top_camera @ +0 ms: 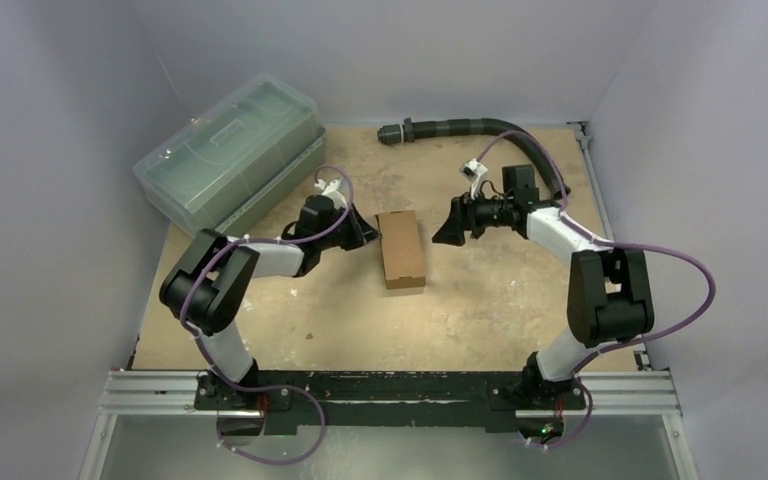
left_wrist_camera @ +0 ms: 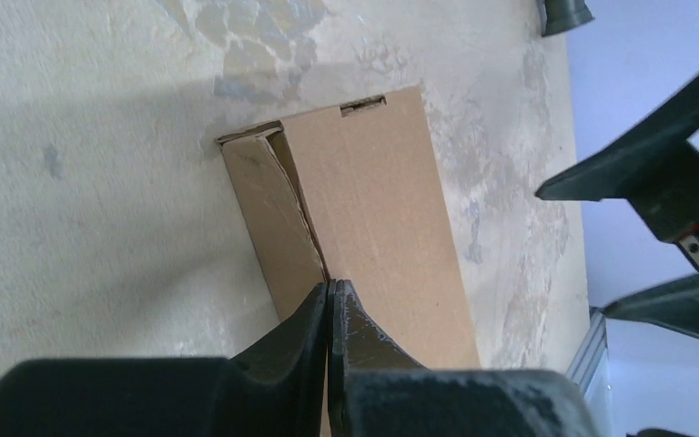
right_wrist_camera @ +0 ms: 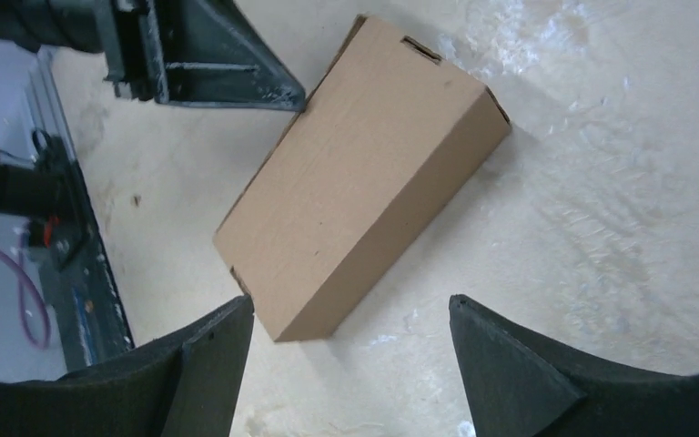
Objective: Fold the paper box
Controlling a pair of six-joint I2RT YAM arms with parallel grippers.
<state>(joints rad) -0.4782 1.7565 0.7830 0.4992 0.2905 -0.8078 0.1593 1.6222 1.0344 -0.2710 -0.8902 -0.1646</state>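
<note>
The paper box (top_camera: 401, 250) is a small brown carton lying flat in the middle of the table, its long side running front to back. In the left wrist view the paper box (left_wrist_camera: 373, 209) shows a slot at its far end and a side panel gaping along a seam. My left gripper (left_wrist_camera: 330, 287) is shut, fingertips pressed together right at that seam on the box's left edge (top_camera: 372, 236). My right gripper (right_wrist_camera: 350, 309) stands open just right of the box (right_wrist_camera: 355, 173), near its back corner and not touching it (top_camera: 445, 228).
A large clear greenish lidded bin (top_camera: 230, 150) sits at the back left, behind my left arm. A black corrugated hose (top_camera: 460, 128) runs along the back edge to the right. White walls enclose the table; the metal rail (top_camera: 390, 392) lies at the front.
</note>
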